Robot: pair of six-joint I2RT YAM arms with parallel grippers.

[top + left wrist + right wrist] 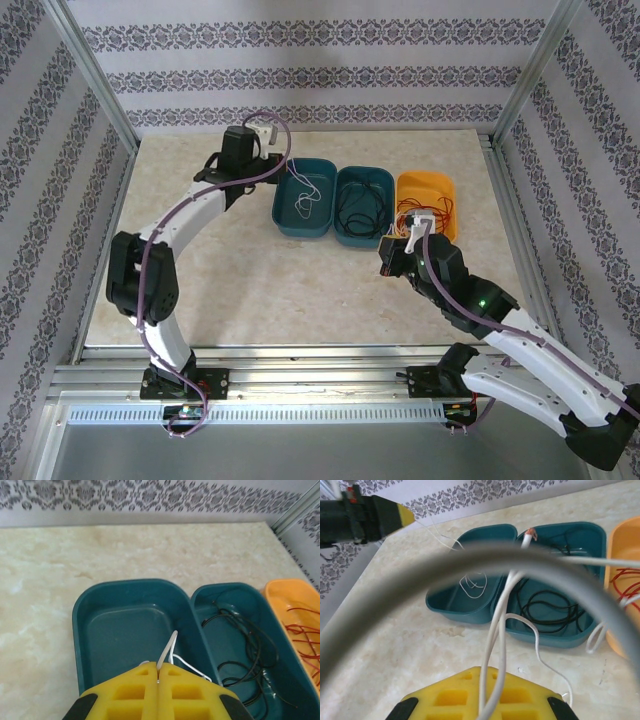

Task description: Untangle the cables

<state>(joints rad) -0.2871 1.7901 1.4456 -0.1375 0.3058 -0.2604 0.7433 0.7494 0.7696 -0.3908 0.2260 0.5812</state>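
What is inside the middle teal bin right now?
Loose black cables lie coiled in the middle teal bin. From the right wrist, white cables cross in front, hiding part.

The left gripper (158, 669) sits at the bottom edge, its yellow fingers pressed together and pinching a white cable (169, 649) that pokes up from the seam and loops out to the right. Just beyond it on the marbled table (45, 580) stands a teal bin (80, 615) whose visible floor is bare. Touching its right side is a second teal bin (235, 586) holding tangled black cables (251, 641), and then an orange bin (280, 587) with red cables (304, 632).
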